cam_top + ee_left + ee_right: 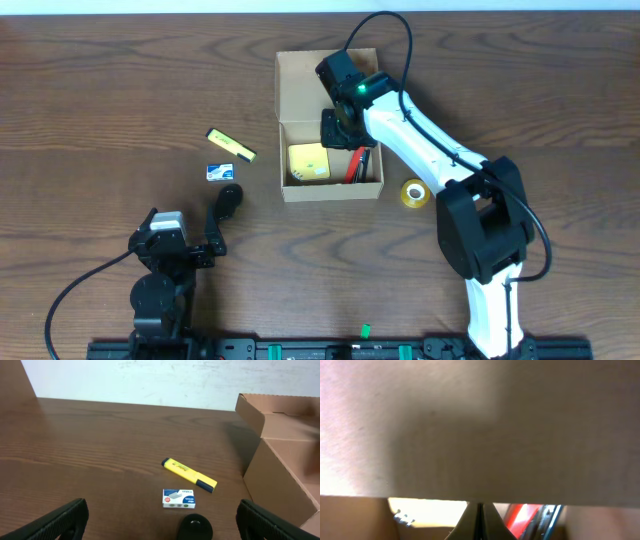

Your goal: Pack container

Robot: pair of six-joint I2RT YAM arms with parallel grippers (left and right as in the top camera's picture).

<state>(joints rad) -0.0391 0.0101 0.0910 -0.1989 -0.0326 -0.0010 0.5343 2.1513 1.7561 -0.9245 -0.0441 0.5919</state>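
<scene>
The container, a tan cardboard box [286, 190], stands at the table's middle, with its hinged flap lid [300, 85] lying open behind it. Inside are a yellow pad [310, 163] and red and dark pens [358, 163]. My right gripper [338, 128] is at the hinge line with its fingers shut. In the right wrist view the shut fingertips [480, 510] meet the lower edge of the flap [480, 430], which fills the view. My left gripper [160, 517] is wide open and empty, held up at the front left [180, 240].
A yellow highlighter [231, 145] [189, 474] and a small white-and-blue staples box [220, 172] [178, 498] lie left of the box. A black rounded object [230, 198] [195, 527] lies just ahead of my left gripper. A yellow tape roll [415, 193] lies right of the box.
</scene>
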